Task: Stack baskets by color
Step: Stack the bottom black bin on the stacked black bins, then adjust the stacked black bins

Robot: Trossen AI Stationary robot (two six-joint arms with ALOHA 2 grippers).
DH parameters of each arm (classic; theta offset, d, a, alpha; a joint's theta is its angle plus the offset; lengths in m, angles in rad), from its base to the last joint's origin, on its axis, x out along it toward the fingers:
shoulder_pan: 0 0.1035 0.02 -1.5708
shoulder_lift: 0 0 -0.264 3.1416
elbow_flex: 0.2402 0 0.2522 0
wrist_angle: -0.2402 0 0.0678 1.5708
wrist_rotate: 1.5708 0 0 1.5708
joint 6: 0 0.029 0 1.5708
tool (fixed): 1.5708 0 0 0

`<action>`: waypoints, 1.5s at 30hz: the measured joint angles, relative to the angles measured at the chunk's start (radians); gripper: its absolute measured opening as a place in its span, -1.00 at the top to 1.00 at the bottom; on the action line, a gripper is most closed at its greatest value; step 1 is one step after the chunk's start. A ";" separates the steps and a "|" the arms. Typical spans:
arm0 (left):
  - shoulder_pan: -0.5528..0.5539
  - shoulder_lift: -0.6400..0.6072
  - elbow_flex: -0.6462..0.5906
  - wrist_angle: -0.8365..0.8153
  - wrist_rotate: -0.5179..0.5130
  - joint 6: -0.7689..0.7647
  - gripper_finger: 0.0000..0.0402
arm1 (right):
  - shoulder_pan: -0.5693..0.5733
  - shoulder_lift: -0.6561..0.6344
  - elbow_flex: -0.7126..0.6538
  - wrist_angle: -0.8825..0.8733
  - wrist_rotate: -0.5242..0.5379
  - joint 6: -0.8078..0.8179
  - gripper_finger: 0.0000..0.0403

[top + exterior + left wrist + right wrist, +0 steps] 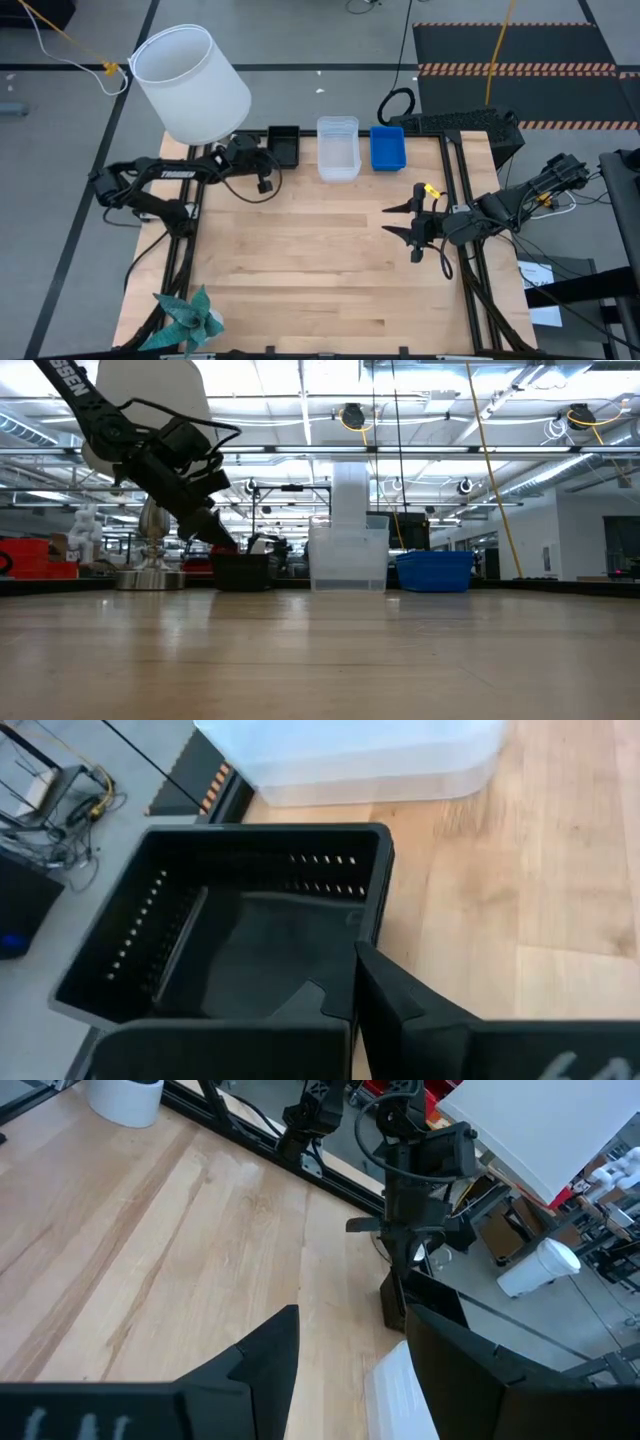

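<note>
A black basket stands on its base at the table's far edge, with a stack of clear baskets and a blue basket in a row to its right. My left gripper reaches in from the left and is shut at the black basket's near left corner. In the low view it slants down onto the black basket. My right gripper hangs open above the table's right side, with nothing between its fingers. My left gripper is shut on the black basket's near wall, by the left corner. It comes slanting down from the table's left. One finger covers the rim there; the other blends with the black plastic, so inside or outside cannot be told. The basket stands upright on the table.
A big white lampshade stands over the table's far left corner, close to my left arm. A teal-leaved plant in a white pot stands at the near left corner. The wooden top between the arms is bare.
</note>
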 joint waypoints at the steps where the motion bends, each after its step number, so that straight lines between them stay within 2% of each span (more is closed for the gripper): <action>1: 0.000 0.007 0.000 0.009 0.000 0.000 0.97 | 0.000 0.000 0.000 0.000 0.000 -0.001 0.12; 7: -0.005 0.055 0.001 0.066 0.005 -0.004 0.92 | 0.000 0.000 0.000 0.000 0.000 -0.007 0.12; 11: -0.014 0.068 0.001 0.086 0.010 -0.001 0.98 | 0.000 0.000 0.000 0.001 0.000 -0.009 0.12; 18: -0.031 0.052 0.002 0.087 0.008 0.019 0.93 | 0.000 0.000 0.000 0.008 0.000 -0.015 0.12; 24: -0.064 0.030 0.025 0.079 0.007 0.028 0.98 | 0.000 0.000 0.000 0.008 0.000 -0.017 0.12; 29: -0.100 -0.016 0.053 -0.038 -0.008 0.009 0.93 | 0.000 0.000 0.000 0.008 0.000 -0.017 0.12; 35: -0.124 -0.057 0.117 -0.335 -0.121 -0.063 0.98 | 0.000 0.000 0.000 0.007 0.000 -0.017 0.12; 40: -0.107 -0.060 0.124 -0.380 -0.215 -0.144 0.96 | 0.000 0.000 0.000 0.007 0.000 -0.016 0.12; 45: -0.068 -0.060 0.123 -0.439 -0.220 -0.191 0.97 | 0.000 0.000 0.000 0.008 0.000 -0.015 0.12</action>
